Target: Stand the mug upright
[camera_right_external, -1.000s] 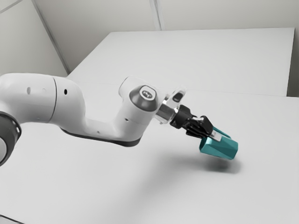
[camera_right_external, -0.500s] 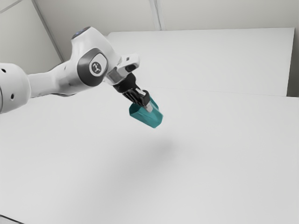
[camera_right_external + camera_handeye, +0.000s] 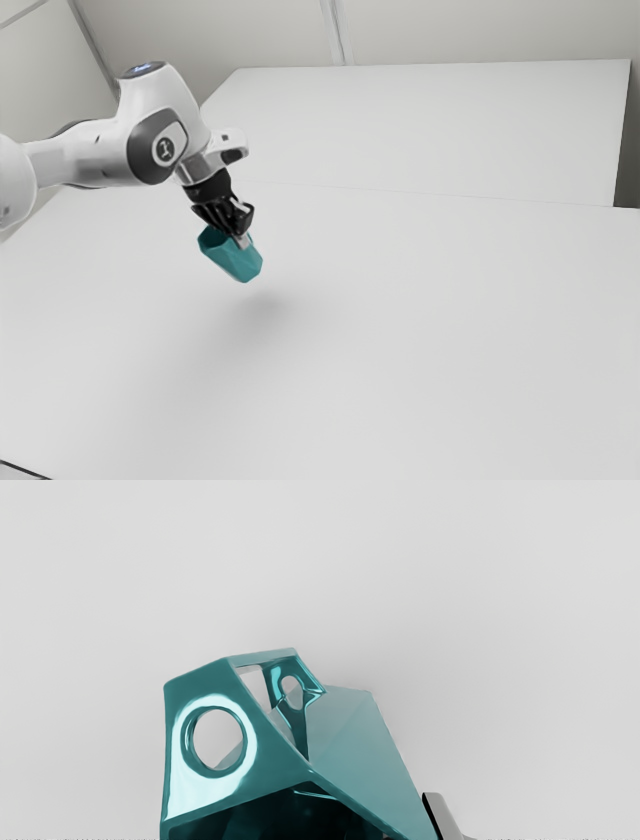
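The gripper (image 3: 240, 238) is shut on the teal faceted mug (image 3: 232, 258), which hangs tilted above the table, its open mouth toward the arm and its base slanting down to the exterior view's right. A shadow lies on the table below it. In the wrist view the gripper (image 3: 413, 830) has one grey fingertip (image 3: 442, 814) against the outer wall of the mug (image 3: 355, 735); the other finger cannot be made out there. The mug's angular handle with a round hole and part of its dark inside face the camera.
A wide white table (image 3: 430, 350) stretches beneath the arm and mug. Behind it stand pale walls (image 3: 480, 30), and a dark-edged item (image 3: 22, 470) pokes in at the exterior view's lower left corner.
The arm has drawn back toward the exterior view's left, carrying the mug up off its earlier low spot. The mug has turned from nearly lying to a steeper slant.
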Tool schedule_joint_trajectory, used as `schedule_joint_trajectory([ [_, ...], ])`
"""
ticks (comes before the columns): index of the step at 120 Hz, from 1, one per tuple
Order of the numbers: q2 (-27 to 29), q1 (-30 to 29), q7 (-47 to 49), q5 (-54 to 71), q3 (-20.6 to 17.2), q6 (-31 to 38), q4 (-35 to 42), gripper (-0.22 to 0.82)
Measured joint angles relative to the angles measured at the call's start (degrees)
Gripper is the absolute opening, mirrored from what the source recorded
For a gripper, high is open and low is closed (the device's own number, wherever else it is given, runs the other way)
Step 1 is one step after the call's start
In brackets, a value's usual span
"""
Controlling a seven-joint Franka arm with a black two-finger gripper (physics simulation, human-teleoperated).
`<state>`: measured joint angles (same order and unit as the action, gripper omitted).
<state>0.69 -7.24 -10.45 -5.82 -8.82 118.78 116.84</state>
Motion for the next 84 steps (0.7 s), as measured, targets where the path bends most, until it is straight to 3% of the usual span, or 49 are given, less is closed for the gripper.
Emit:
schedule_joint_trajectory([
  [58, -2.82, 9.59, 6.05, 6.81, -0.03, 3.4, 3.06, -0.18],
  [84, -4.43, 8.16, 7.59, 7.19, 0.05, 4.03, 2.78, -0.18],
])
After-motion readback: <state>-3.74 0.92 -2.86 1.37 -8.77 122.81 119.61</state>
